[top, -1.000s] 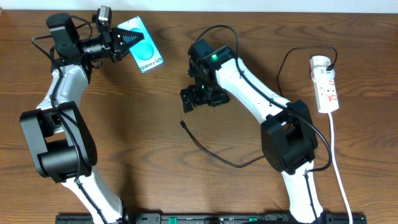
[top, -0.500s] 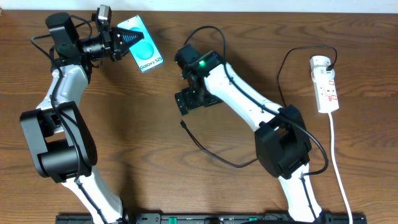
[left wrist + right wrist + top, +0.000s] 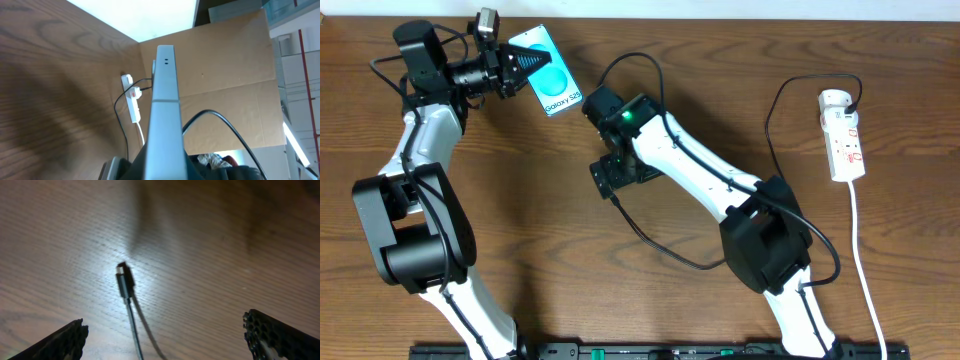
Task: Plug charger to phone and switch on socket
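Right gripper (image 3: 607, 178): jaws spread as wide as they go, nothing held; poised just above the charger's free end.
Charger: small black plug tip (image 3: 125, 282) on a long thin black cable (image 3: 670, 262), lying flat and loose on the brown wooden table (image 3: 520, 230); in the wrist view framed between the two open fingers, touched by neither.
Left gripper (image 3: 525, 62): closed tight on one end of the phone.
Phone: small rectangular smartphone with a teal-and-white lit screen (image 3: 558, 85), screen up, far left of the table, well apart from the plug tip; resting or lifted, not determinable.
Socket: narrow white power strip with red switch marks (image 3: 844, 135), far right, well apart from both grippers; black cable leading to its far end; switch position too small to read.
Done: phone secured; open jaws lined up over the plug tip.
Outstanding: grasp of plug tip, carry to phone, insertion into port, press of switch.
Assessment: early stage; neither named step judged complete.
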